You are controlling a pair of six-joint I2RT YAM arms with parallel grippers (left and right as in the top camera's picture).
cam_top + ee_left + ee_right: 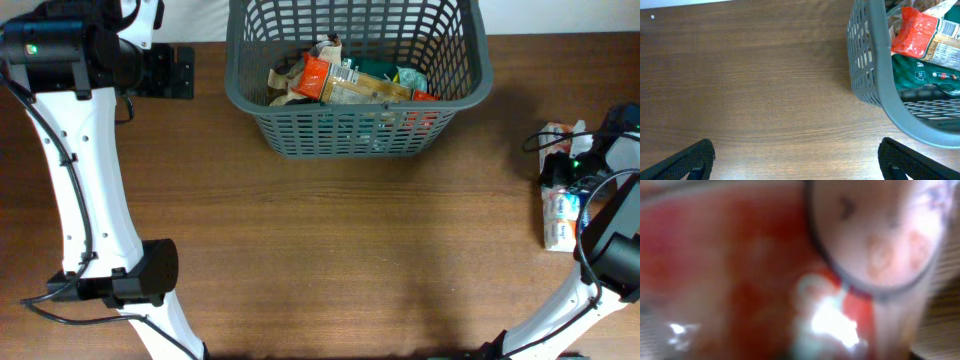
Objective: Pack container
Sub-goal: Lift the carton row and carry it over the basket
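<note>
While the part-filled container stands at the far edge of the table, the left gripper waits beside it, jaws wide apart. The right gripper hangs over packets, presumably to fetch one; whether its jaws grip cannot be told.

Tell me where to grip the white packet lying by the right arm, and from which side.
Grip the white packet across its narrow width near the middle, coming straight down with the right end effector. It lies flat on the table, long and slim, so its long edges likely give the best bite. The right wrist view is too blurred to confirm.
</note>
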